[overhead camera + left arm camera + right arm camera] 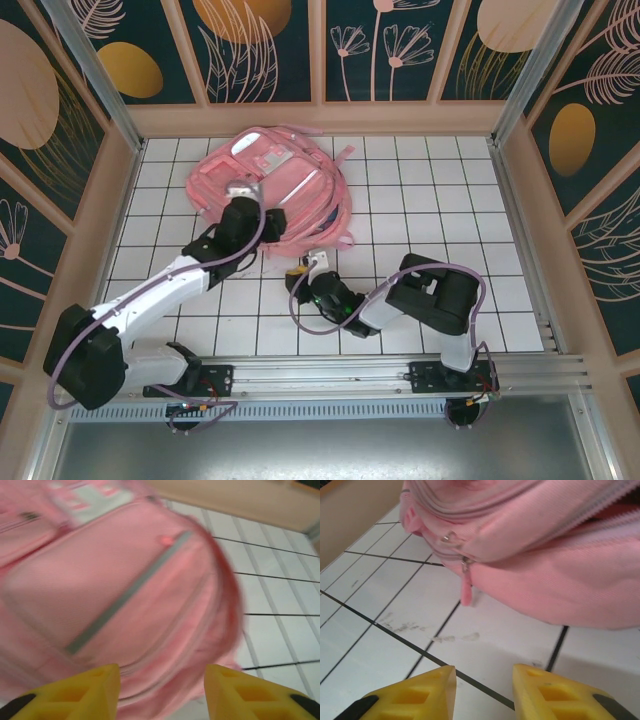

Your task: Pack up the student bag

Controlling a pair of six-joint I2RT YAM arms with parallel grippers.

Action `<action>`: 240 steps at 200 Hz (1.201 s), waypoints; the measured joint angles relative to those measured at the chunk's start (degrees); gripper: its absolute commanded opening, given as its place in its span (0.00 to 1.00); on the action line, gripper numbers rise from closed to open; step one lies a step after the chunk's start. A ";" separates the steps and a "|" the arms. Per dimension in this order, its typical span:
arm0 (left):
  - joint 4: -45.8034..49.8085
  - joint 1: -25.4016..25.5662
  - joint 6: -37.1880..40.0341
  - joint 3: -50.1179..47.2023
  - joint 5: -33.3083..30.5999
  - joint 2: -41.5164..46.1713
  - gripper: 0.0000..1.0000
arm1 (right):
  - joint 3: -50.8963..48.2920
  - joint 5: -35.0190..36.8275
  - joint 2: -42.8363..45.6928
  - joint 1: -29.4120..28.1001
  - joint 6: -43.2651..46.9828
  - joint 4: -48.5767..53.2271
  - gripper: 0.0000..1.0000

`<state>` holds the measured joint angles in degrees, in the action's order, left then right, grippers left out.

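The student bag [290, 185], a large pink backpack, lies flat on the white tiled floor at the back centre. My left gripper [240, 192] hovers over the bag's left part. In the left wrist view the bag [125, 595] is blurred, with a grey strip across its pocket, and the left gripper [162, 692] is open with nothing between its yellow fingers [85, 692]. My right gripper [305, 268] sits low at the bag's near edge. There the bag's zipped edge [545, 565] and a pink zipper pull [465, 587] lie just ahead of the right gripper [484, 687], which is open over bare tile.
Wooden walls enclose the tiled floor [450, 200] on three sides. Open tiles lie to the right of the bag and in front of it. Pink straps [340, 235] trail from the bag's near right side.
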<state>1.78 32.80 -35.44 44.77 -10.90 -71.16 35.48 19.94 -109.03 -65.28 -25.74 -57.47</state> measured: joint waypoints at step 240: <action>-42.34 -18.67 -38.60 -23.67 17.97 -18.01 0.00 | 7.58 -0.28 -1.03 -1.03 2.95 8.44 0.38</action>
<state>-40.56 14.13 -74.04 21.10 7.07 -89.17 43.07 19.66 -110.06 -66.30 -22.79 -49.04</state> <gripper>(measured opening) 0.054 0.383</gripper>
